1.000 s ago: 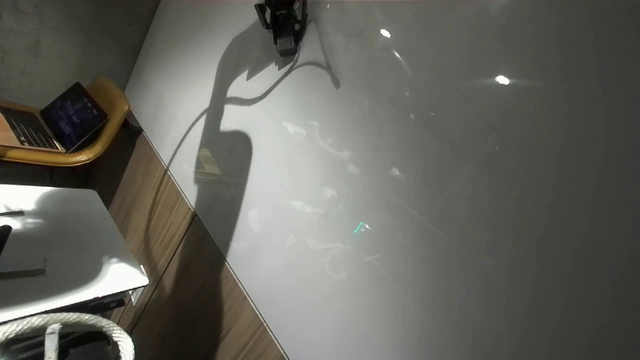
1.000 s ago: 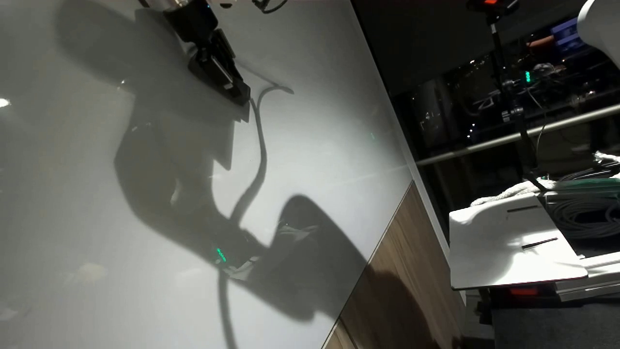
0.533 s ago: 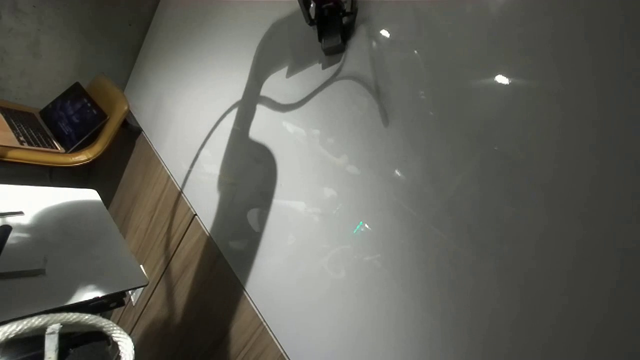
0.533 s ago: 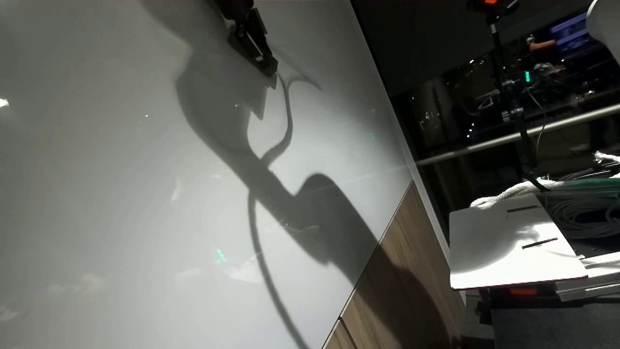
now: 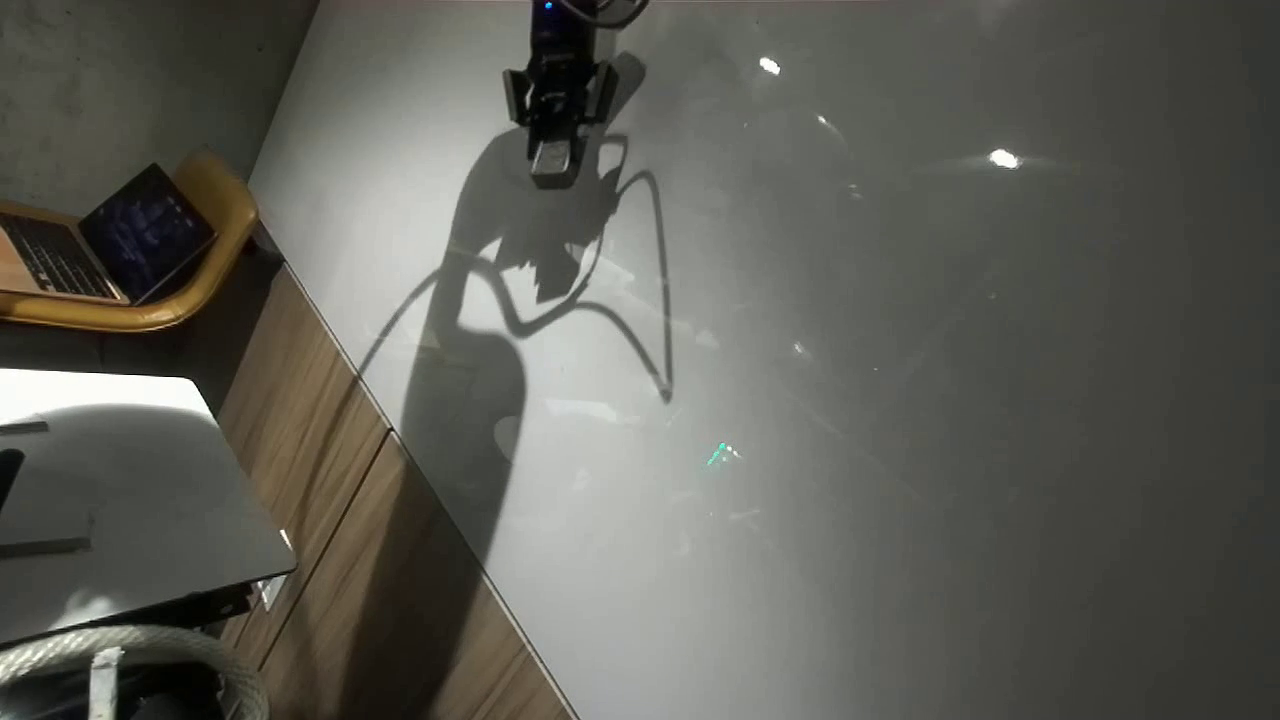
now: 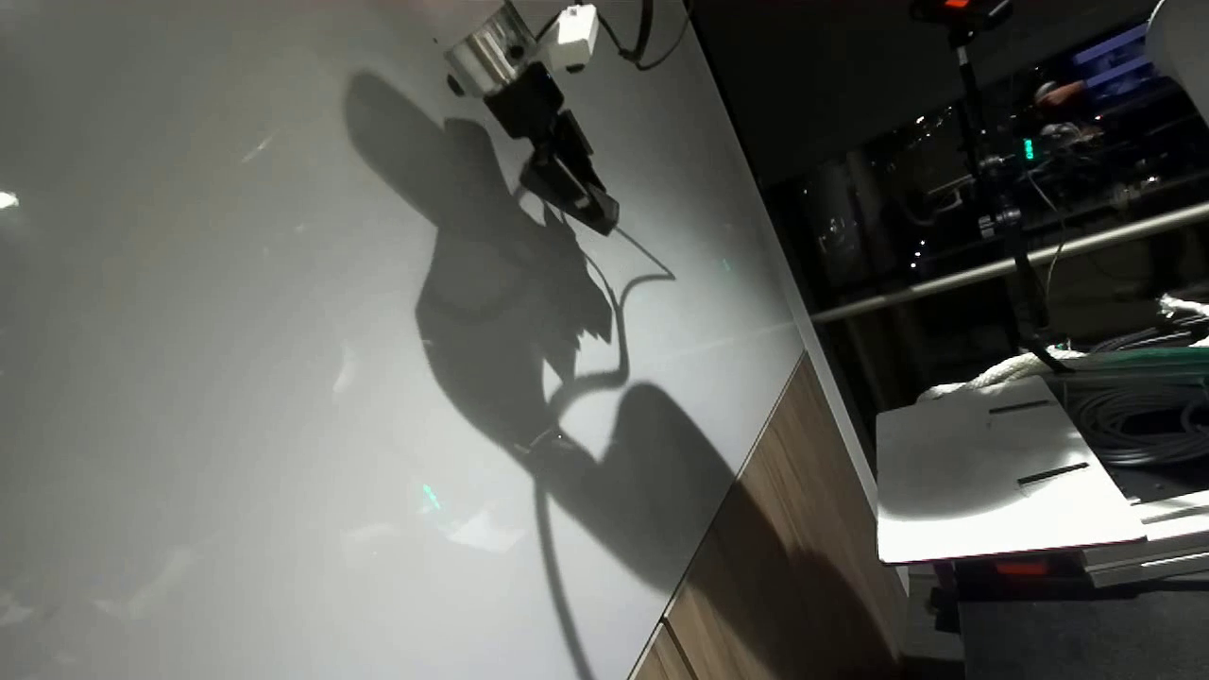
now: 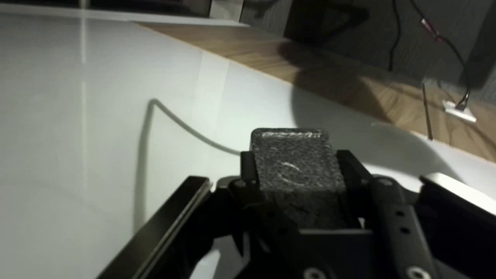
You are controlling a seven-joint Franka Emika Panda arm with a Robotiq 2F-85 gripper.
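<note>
My gripper (image 7: 296, 170) is shut on a dark grey, felt-like block (image 7: 290, 159), with a finger on each side of it. The block's rounded front end sticks out past the fingertips, and its rear part lies in the dark between the fingers. In both exterior views the gripper (image 5: 558, 110) (image 6: 567, 170) is near the top of a glossy white surface (image 5: 850, 500) (image 6: 236, 425), and the block (image 5: 554, 162) (image 6: 602, 210) shows at its tip. The block's shadow lies apart from it, so it is held off the surface.
A wood-brown strip (image 5: 330, 450) borders the white surface. Beside it, in an exterior view, are a white panel (image 5: 130, 500), a white rope (image 5: 200, 645) and a laptop (image 5: 150, 235) on a yellow chair (image 5: 225, 210). Another white panel (image 6: 992, 491) and a dark stand (image 6: 1001, 189) stand beyond the edge.
The gripper, still holding the block, first shifted sideways along the surface, then came back and lower in both exterior pictures. Its shadow is now farther from the block, though the gripper has moved down.
</note>
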